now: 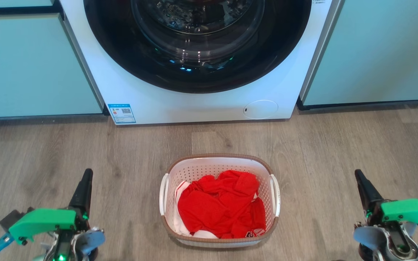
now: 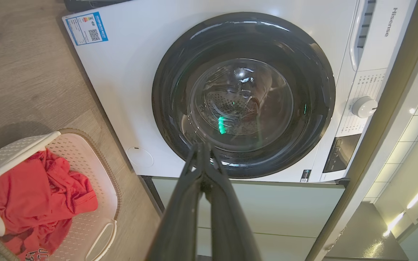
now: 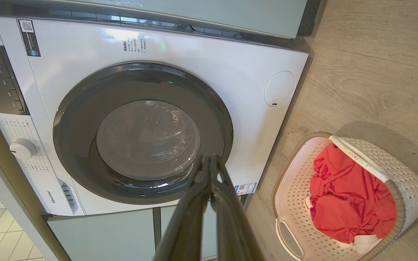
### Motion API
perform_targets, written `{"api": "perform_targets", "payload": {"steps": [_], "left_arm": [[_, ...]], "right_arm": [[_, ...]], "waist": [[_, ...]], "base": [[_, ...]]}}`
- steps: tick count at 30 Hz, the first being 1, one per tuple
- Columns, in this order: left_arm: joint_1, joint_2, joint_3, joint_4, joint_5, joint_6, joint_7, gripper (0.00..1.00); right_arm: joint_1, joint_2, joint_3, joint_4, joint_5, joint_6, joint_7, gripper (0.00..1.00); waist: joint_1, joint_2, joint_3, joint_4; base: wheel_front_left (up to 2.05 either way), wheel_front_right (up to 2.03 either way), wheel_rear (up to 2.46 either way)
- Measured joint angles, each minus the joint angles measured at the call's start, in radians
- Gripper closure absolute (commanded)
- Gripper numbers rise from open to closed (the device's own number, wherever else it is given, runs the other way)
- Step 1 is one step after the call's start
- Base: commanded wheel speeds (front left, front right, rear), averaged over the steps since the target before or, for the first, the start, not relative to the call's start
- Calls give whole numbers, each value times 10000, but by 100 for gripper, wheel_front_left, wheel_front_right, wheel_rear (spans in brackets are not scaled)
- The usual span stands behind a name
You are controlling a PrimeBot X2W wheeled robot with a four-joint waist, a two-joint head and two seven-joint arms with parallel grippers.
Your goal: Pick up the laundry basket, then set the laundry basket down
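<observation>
The laundry basket [image 1: 219, 165] stands on the wood floor in front of the washing machine, white and perforated with a brown rim and two white side handles. Red clothing [image 1: 223, 204] with some white fabric fills it. In the head view my left gripper [image 1: 86, 175] is at the lower left and my right gripper [image 1: 359, 176] at the lower right, both well apart from the basket. Each is shut with nothing held, its tips touching in its own wrist view: left gripper [image 2: 202, 146], right gripper [image 3: 210, 158]. The wrist views also catch the laundry basket [image 2: 102, 174] [image 3: 292, 188] at their lower edges.
A white front-loading washing machine [image 1: 151, 90] with a dark round door [image 1: 198, 43] stands just behind the basket. Pale green cabinet fronts [image 1: 31, 65] flank it on both sides. Bare wood floor [image 1: 49, 152] lies to the left and right of the basket.
</observation>
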Motion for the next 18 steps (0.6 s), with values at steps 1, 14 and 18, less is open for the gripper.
{"api": "perform_targets", "payload": {"steps": [1,14,18], "left_arm": [[-2,-2,12,15,-121,-10,27,100],[-267,-15,270,113,-1001,-182,270,100],[-267,-19,276,113,-1001,-182,270,100]], "right_arm": [[0,-13,-25,4,113,0,56,100],[-190,-17,-111,44,1012,0,307,100],[-197,-17,-121,46,1011,0,307,100]], "waist": [[0,0,-2,1],[0,1,-21,10],[0,1,-21,10]], "base": [[0,0,0],[0,0,0],[0,0,0]]}}
